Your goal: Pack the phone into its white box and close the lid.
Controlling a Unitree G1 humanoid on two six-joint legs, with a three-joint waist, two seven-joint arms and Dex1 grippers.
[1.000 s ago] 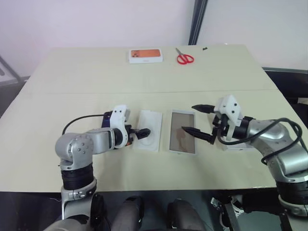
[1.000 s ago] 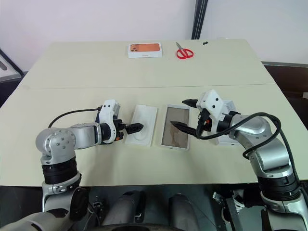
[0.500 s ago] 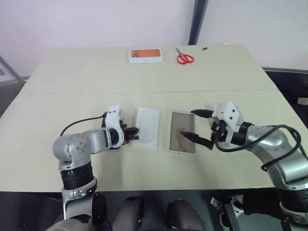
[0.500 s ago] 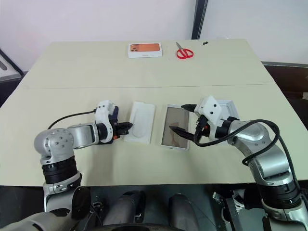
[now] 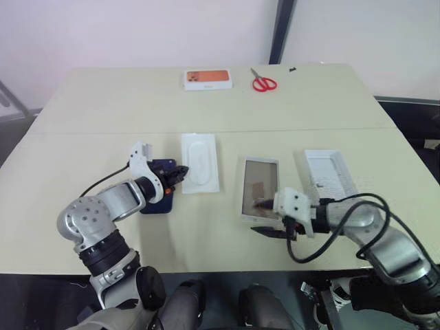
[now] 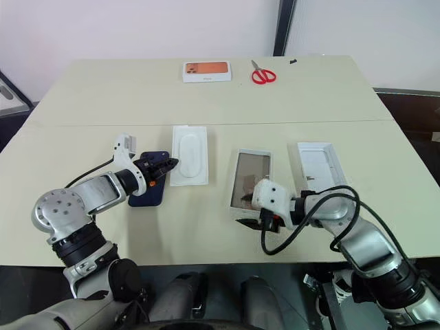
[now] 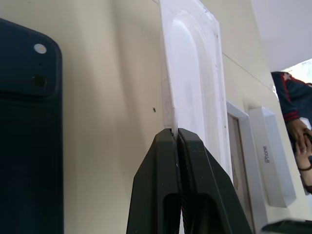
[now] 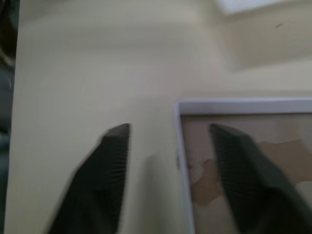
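The left gripper (image 7: 178, 134) was pinched shut on the insert's (image 5: 199, 162) edge, baring the phone (image 5: 157, 194) just left of it. Right of the insert sat the box (image 5: 260, 196), its near wall straddled by the part-open right gripper (image 8: 168, 146); the lid (image 5: 330, 173) lay beyond. The table (image 5: 206, 110) was beige, the wall pale.

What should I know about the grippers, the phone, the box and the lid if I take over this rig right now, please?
Left gripper: shut on the edge of the white moulded plastic insert, which is out of the box.
Right gripper: open, fingers astride the near wall of the shallow white cardboard box.
Slim dark navy-blue phone: lying flat beside the insert, camera side up.
White cardboard lid: hollow side up, right of the box.
Done: nothing packed.
Left: phone into box, lid on.
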